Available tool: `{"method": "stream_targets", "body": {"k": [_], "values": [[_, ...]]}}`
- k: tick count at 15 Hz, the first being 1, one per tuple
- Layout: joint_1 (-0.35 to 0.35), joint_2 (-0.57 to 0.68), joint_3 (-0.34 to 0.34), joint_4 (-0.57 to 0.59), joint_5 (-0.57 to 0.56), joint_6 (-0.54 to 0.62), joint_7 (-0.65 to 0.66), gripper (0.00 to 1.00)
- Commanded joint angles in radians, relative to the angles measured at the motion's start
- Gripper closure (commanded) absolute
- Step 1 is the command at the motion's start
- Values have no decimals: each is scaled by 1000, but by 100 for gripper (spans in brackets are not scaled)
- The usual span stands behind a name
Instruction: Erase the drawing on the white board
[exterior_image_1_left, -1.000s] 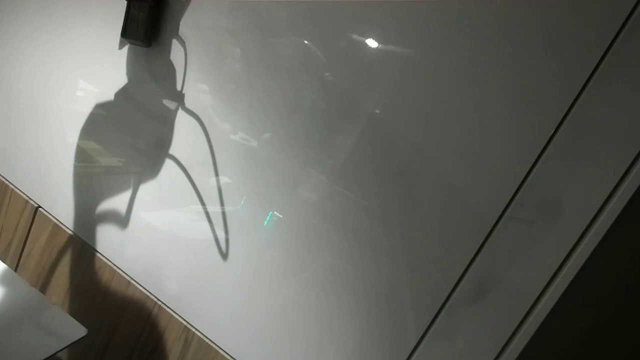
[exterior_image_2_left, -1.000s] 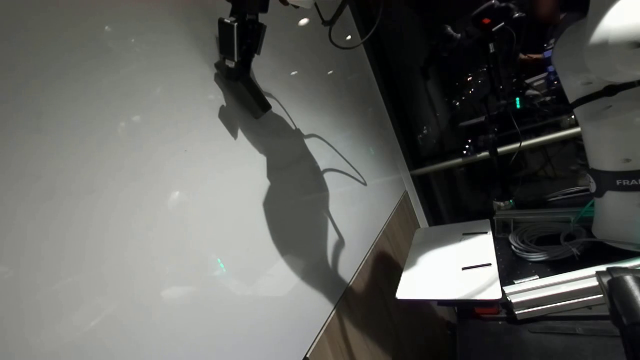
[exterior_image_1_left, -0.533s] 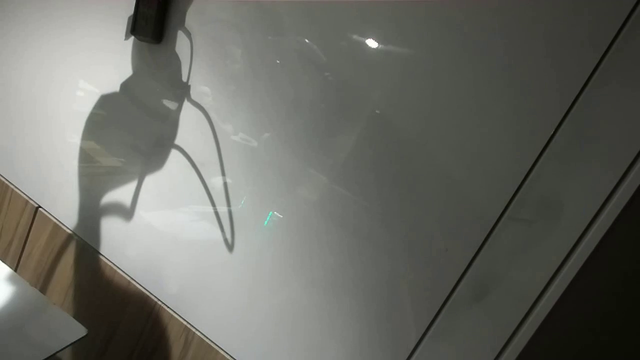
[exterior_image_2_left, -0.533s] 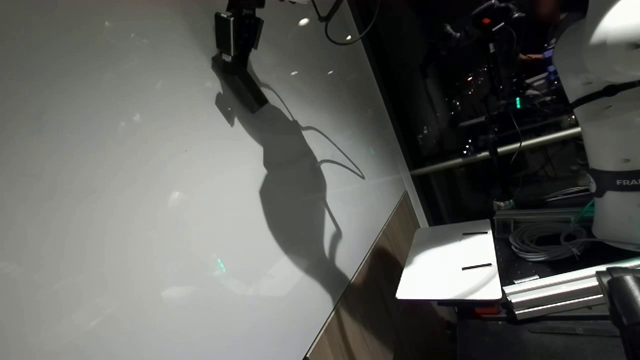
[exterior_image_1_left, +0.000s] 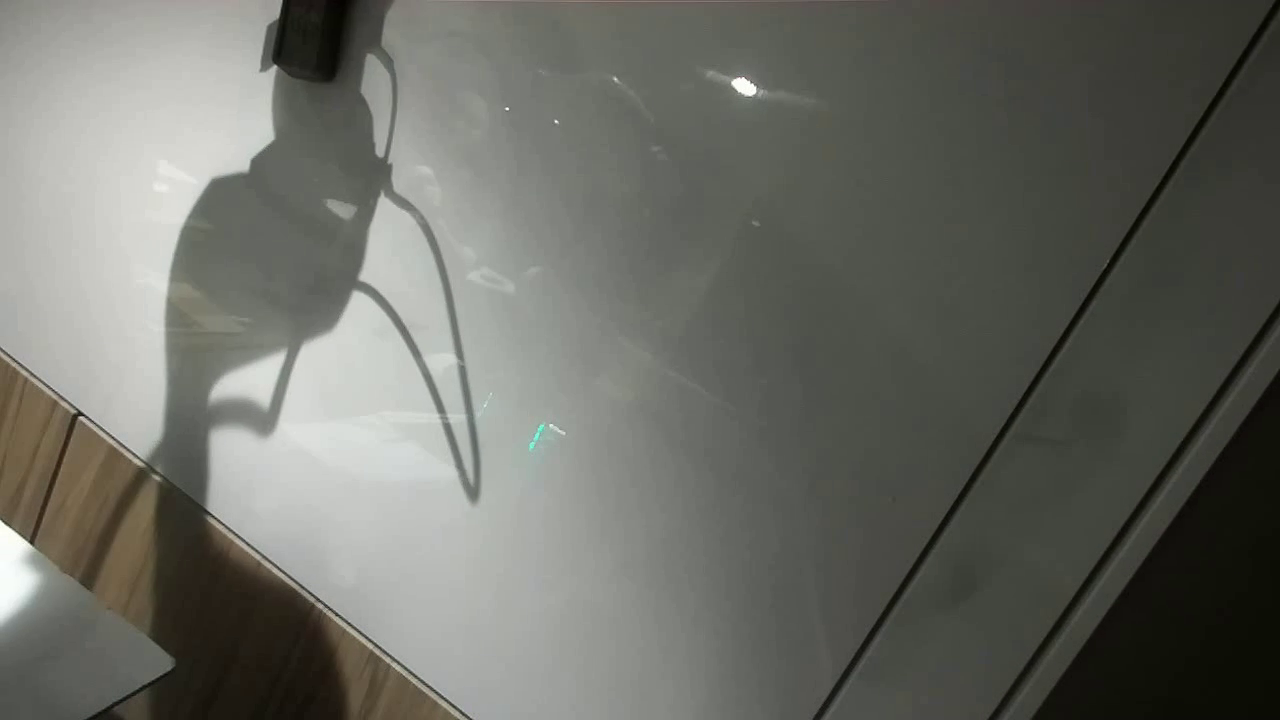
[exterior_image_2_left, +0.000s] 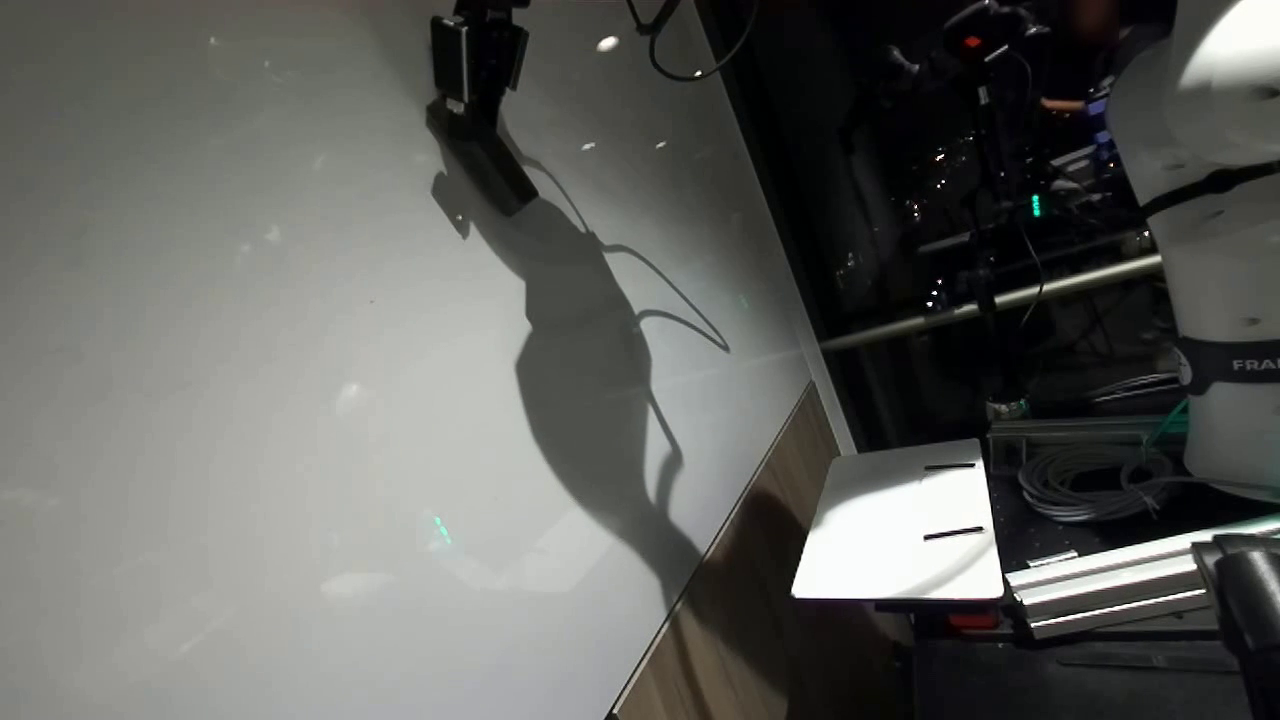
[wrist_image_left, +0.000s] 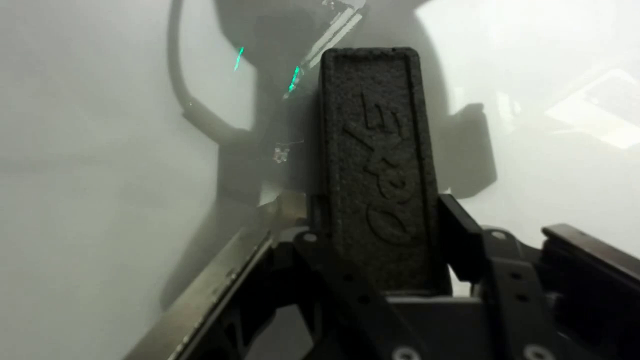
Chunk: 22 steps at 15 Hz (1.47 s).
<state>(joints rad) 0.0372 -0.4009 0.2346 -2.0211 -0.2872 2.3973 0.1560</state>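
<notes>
In an exterior view, the claw, at eleven o'clock, clasps a dark eraser at the white board (touching or not, I cannot tell), which spreads from seven o'clock round to twelve, with a wooden strip at five.

Grey, brown, charcoal
We see a grey-white board, a brown grained wooden strip and a letter-patterned charcoal block.
</notes>
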Motion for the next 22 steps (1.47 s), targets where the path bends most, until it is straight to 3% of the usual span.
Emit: {"method": "stream_targets", "body": {"k": [1,8,13,22], "values": [[-33,62,-30,130,-33,-6,-19,70],[-37,77,-43,169,-35,-42,-15,70],[-14,21,-4,62,-45,-23,28,70],[-9,37,31,-40,-72,29,73,70]]}}
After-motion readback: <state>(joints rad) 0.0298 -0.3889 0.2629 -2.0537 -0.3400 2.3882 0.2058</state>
